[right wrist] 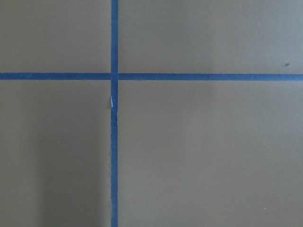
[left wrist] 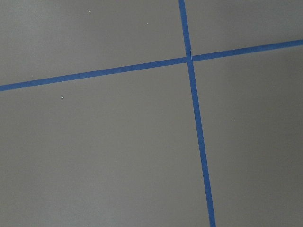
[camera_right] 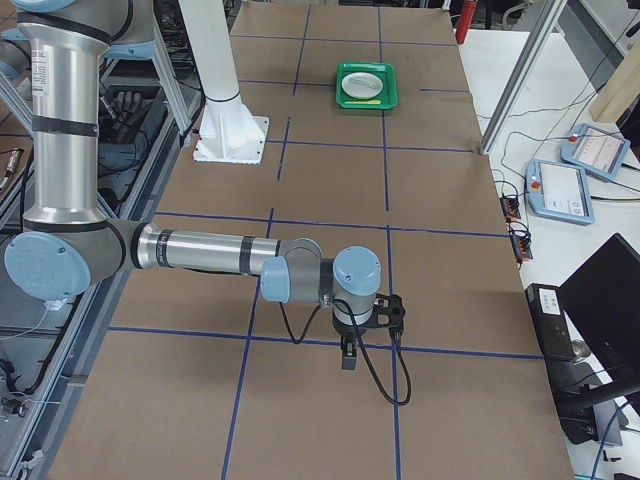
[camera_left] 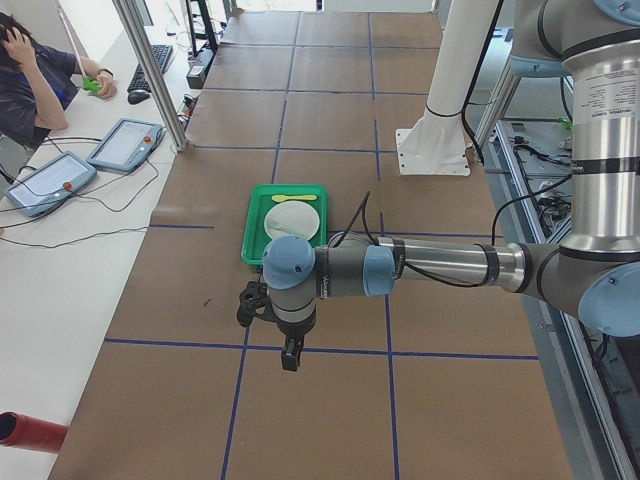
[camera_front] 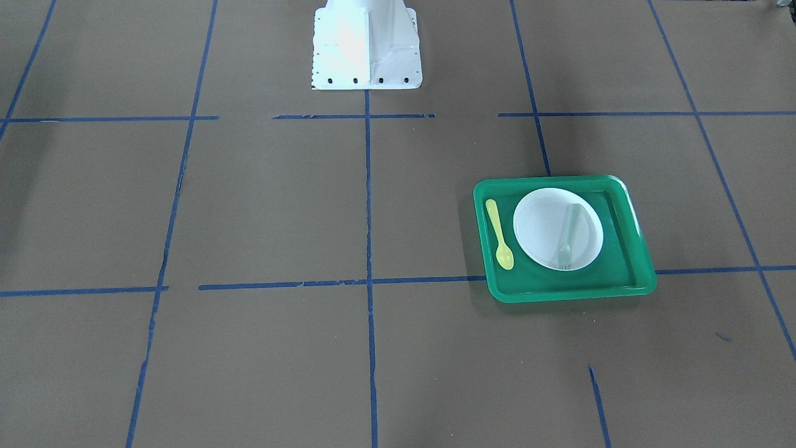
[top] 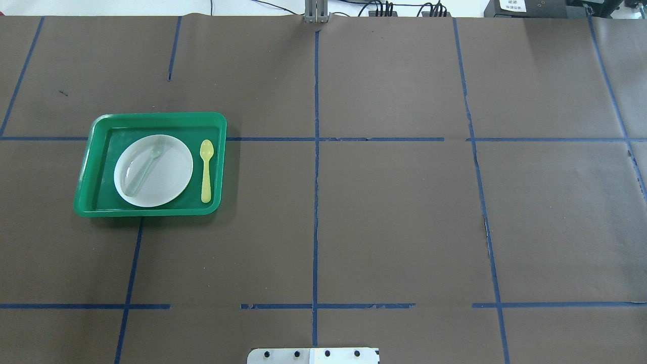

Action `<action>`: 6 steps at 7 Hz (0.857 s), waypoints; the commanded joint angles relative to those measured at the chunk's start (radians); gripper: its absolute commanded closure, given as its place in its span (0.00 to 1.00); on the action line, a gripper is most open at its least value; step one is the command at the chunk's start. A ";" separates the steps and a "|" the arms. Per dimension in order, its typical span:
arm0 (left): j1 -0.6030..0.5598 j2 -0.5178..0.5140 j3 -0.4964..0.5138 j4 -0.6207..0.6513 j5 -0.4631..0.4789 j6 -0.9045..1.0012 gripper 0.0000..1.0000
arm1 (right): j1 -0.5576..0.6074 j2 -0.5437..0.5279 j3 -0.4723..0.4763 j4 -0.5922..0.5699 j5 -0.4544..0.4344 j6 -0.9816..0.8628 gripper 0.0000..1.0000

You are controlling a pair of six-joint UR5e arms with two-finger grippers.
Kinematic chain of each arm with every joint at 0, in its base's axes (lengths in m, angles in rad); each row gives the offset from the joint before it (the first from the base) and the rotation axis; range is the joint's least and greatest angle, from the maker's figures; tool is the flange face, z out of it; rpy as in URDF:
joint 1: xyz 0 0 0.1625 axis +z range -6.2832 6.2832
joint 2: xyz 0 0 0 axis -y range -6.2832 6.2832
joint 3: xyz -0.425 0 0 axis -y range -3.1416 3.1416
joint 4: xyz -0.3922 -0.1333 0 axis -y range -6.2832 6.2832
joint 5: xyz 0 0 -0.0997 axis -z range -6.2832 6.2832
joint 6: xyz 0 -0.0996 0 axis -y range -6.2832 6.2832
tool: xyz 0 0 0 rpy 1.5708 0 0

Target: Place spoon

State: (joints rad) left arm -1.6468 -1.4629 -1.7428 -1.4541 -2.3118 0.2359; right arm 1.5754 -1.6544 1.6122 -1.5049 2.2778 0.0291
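Observation:
The pale yellow spoon (camera_front: 499,233) lies flat on the floor of a green tray (camera_front: 572,295), beside a white plate (camera_front: 541,224); it also shows in the overhead view (top: 205,171). A translucent grey-green fork (camera_front: 569,233) lies on the plate. My left gripper (camera_left: 291,360) hangs above bare table, well short of the tray (camera_left: 250,240) and away from it. My right gripper (camera_right: 346,360) hangs over the table's far other end. Both show only in the side views, so I cannot tell whether they are open or shut. The wrist views show only brown paper and blue tape.
The robot's white base (camera_front: 367,46) stands at the table's middle edge. Blue tape lines (top: 316,177) grid the brown table cover. An operator (camera_left: 30,75) and tablets (camera_left: 125,145) are at a side bench.

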 commanded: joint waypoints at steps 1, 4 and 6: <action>0.002 -0.007 -0.007 -0.005 0.000 0.000 0.00 | 0.000 -0.001 0.000 0.000 0.000 0.000 0.00; 0.004 -0.013 0.005 -0.005 0.006 0.000 0.00 | 0.000 0.001 0.000 0.000 0.000 0.000 0.00; 0.002 -0.013 0.006 -0.005 0.006 0.000 0.00 | 0.000 -0.001 0.000 -0.002 0.000 0.000 0.00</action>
State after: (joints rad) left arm -1.6434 -1.4756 -1.7389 -1.4588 -2.3058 0.2362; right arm 1.5754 -1.6541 1.6122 -1.5059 2.2780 0.0291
